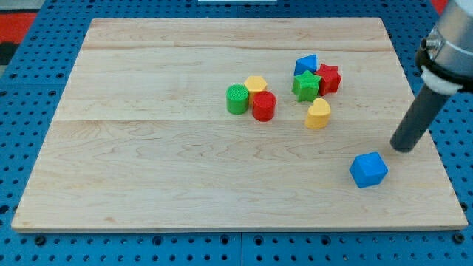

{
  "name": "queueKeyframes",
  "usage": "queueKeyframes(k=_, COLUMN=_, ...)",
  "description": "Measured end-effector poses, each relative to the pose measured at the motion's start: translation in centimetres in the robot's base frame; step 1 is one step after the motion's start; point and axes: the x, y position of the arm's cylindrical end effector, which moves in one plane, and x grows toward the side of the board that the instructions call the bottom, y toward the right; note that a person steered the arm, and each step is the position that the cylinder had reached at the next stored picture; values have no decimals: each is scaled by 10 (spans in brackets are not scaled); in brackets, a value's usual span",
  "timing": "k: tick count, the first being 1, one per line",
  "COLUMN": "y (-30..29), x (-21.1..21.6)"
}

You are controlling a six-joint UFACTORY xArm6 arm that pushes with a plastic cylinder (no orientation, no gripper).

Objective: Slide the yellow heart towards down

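Observation:
The yellow heart (pixel 318 114) lies on the wooden board (pixel 148 162), right of centre, just below a green star (pixel 305 86). My tip (pixel 401 148) rests on the board near the right edge, well to the right of and slightly below the heart, apart from it. A blue cube (pixel 368 169) lies just below-left of my tip, not touching it.
A red star (pixel 328 77) and a blue triangular block (pixel 306 64) sit by the green star. To the left, a green cylinder (pixel 237 98), a yellow hexagonal block (pixel 256 85) and a red cylinder (pixel 264 106) cluster together. The board's right edge is close to my tip.

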Motion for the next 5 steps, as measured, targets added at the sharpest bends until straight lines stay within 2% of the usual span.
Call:
queueKeyframes(k=2, y=-23, x=-71)
queueKeyframes(k=3, y=-78, x=-82)
queueKeyframes(k=4, y=-111, x=-75)
queueKeyframes(k=5, y=-113, x=-41)
